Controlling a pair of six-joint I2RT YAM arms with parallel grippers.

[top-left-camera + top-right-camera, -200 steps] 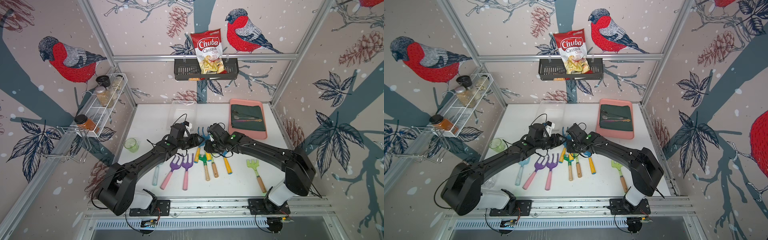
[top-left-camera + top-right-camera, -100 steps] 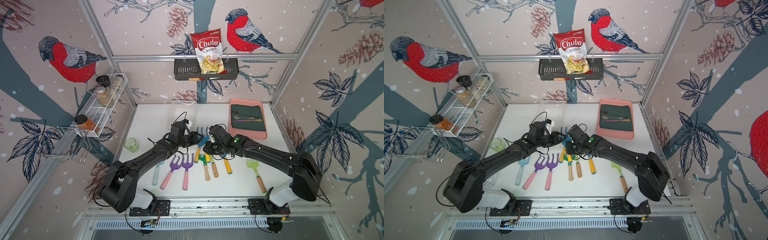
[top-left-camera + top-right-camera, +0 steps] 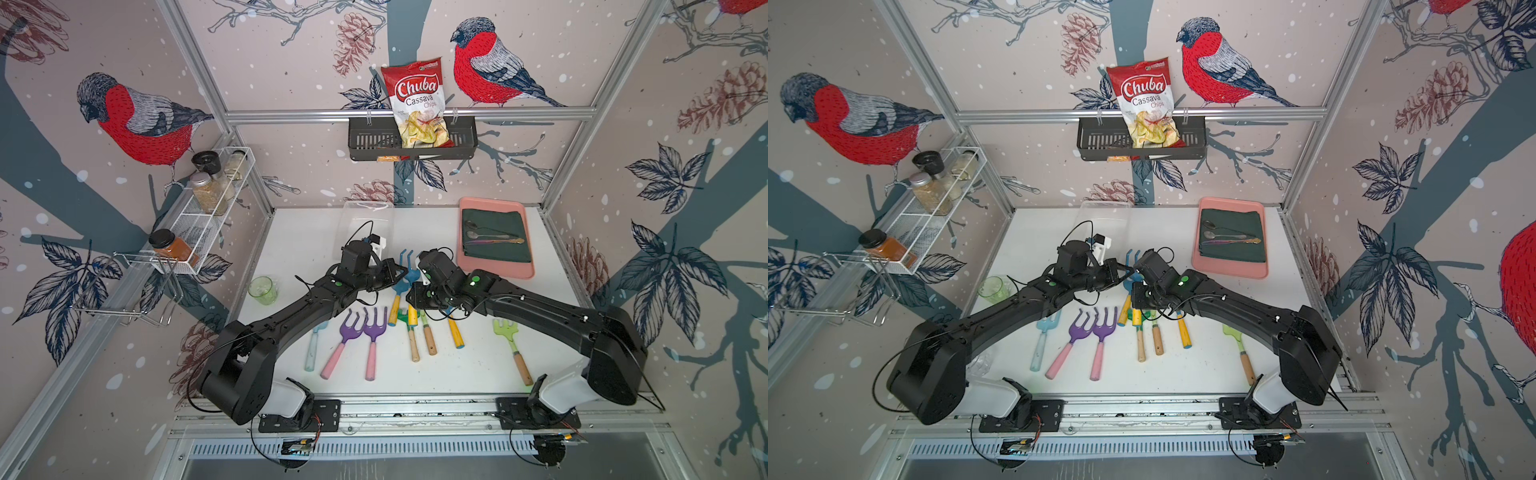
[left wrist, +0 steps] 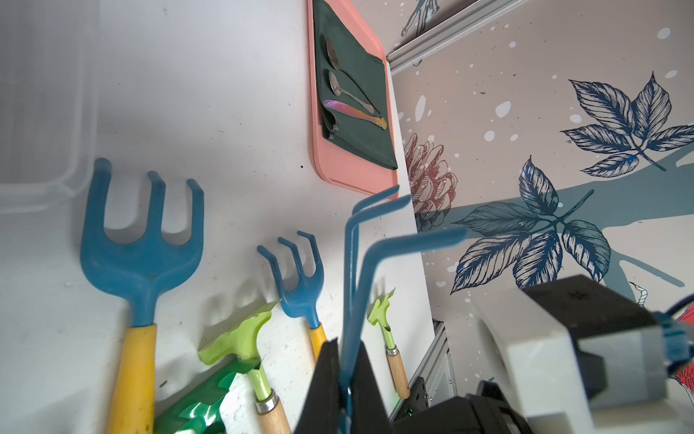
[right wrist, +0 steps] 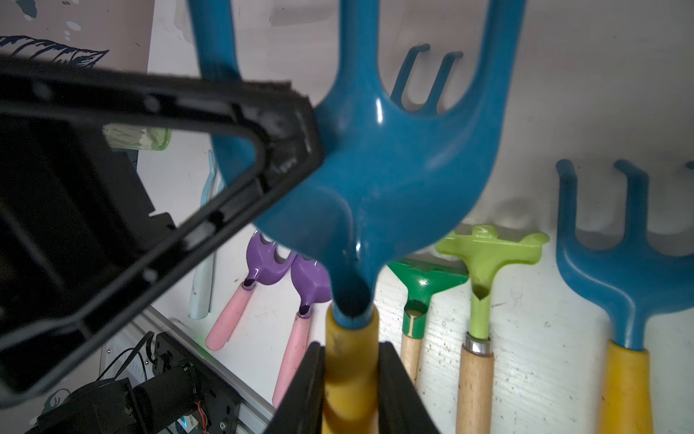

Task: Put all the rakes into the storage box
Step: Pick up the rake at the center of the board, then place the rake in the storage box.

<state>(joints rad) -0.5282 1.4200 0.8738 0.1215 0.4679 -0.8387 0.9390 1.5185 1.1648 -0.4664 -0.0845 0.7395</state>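
The white tabletop (image 3: 478, 374) carries a clear storage box (image 3: 365, 204) at the back, a pink tray (image 3: 498, 272) further right and a green glass cup (image 3: 262, 290) near the left edge. Toward the front, toy garden tools lie in a loose row: a pale blue fork (image 3: 311, 353), two purple forks (image 3: 348, 332), wooden-handled rakes (image 3: 429, 340) and a lime rake (image 3: 508, 332) set apart.

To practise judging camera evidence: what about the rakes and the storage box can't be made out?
Held rake: handle's end cut off by the right wrist view's edge.
Storage box: near end behind the left arm in both top views; blurred, cropped in left wrist view.
Wooden-handled rake: head under the right arm in both top views.
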